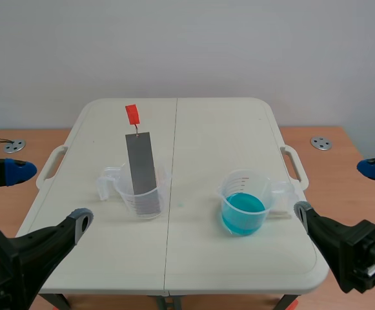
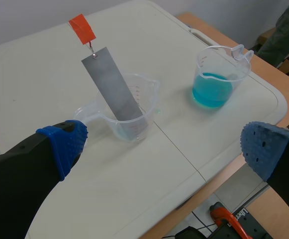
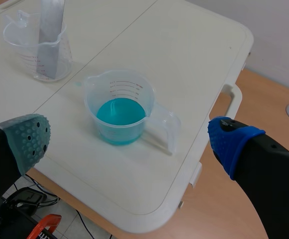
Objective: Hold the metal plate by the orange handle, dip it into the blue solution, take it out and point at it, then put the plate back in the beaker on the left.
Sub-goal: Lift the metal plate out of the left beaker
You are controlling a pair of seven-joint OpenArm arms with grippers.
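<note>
**Plate in the clear beaker, both grippers empty**

The metal plate (image 1: 141, 165) leans inside the clear beaker (image 1: 128, 197), its orange handle (image 1: 131, 114) well above the rim. The beaker of blue solution (image 1: 242, 212) stands well to the right of the clear beaker. The left gripper (image 2: 161, 147) and right gripper (image 3: 132, 142), both nearer the robot than the clear beaker, gape wide and hold nothing.

1. The metal plate (image 1: 141, 165) leans in the clear beaker (image 1: 143, 199), rising well above its rim; its orange handle (image 1: 131, 114) stands in open air.
2. Right of the clear beaker, bare table (image 1: 193, 148) runs to the beaker of blue solution (image 1: 244, 208), well apart.
</note>
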